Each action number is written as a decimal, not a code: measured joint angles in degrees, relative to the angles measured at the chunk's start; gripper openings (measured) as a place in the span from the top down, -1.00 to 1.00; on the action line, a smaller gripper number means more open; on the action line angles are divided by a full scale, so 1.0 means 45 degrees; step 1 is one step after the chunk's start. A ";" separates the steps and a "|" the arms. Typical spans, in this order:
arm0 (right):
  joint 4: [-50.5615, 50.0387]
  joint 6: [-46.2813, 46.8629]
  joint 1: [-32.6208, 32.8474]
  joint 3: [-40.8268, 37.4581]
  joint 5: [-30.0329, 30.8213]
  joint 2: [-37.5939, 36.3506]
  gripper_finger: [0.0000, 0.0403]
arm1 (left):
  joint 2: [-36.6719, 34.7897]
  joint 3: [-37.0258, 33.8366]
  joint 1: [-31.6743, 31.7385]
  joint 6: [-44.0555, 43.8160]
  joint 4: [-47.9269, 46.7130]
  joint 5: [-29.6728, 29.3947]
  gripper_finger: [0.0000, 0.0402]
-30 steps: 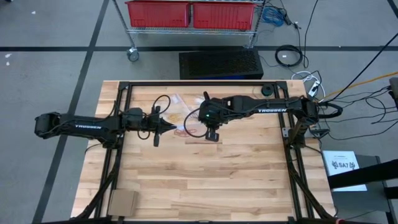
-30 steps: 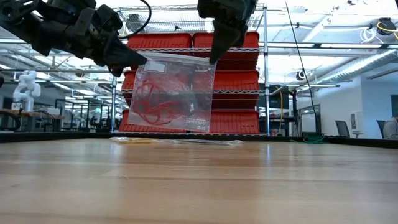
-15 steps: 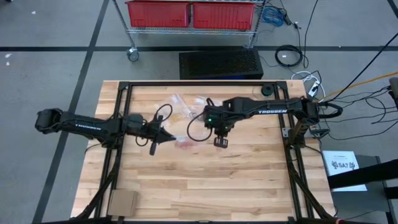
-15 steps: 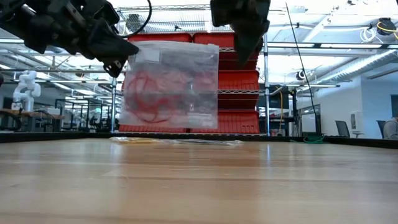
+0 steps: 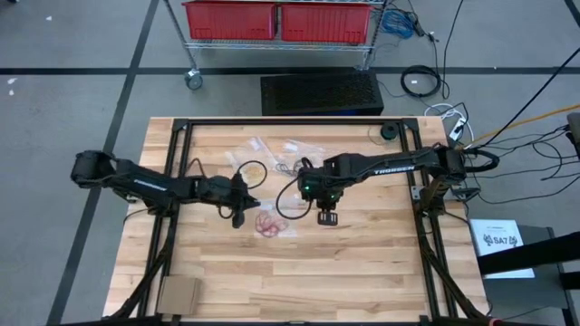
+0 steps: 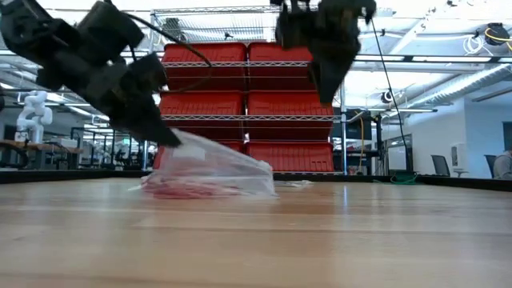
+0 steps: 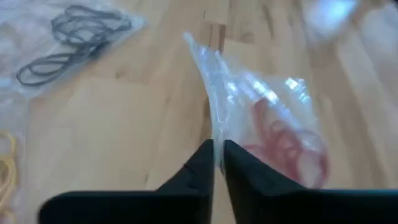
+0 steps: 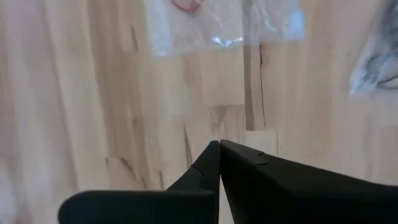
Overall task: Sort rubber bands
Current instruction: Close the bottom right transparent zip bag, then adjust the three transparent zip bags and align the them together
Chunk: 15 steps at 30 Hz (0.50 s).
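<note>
Red rubber bands (image 5: 269, 224) lie bagged beside left gripper (image 5: 239, 215).

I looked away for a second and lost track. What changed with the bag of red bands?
The right gripper let go of the clear bag; its jaws are now shut and empty. The left gripper kept its corner and lowered the bag onto the table. The other bags stayed put.

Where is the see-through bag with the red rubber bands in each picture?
High view: clear bag at table middle, by the left gripper.
Low view: slumped on the table, left of centre.
Left wrist view: pinched between the fingers.
Right wrist view: top edge.
Shared landmark: the red rubber bands inside.
</note>
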 joint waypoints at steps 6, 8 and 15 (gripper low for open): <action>0.3238 0.0648 -0.0004 -0.2358 -0.0095 0.0001 1.00 | 0.1091 0.0010 0.0283 0.0070 0.1681 -0.0036 0.42; 0.4358 0.1052 0.0001 -0.3046 0.0305 -0.0108 1.00 | 0.0951 0.0058 0.0583 0.0073 0.1675 -0.0414 0.31; 0.7637 0.2642 -0.0538 -0.5425 0.4715 -0.1322 1.00 | -0.0139 0.0073 0.1733 0.1903 0.1061 -0.2347 0.13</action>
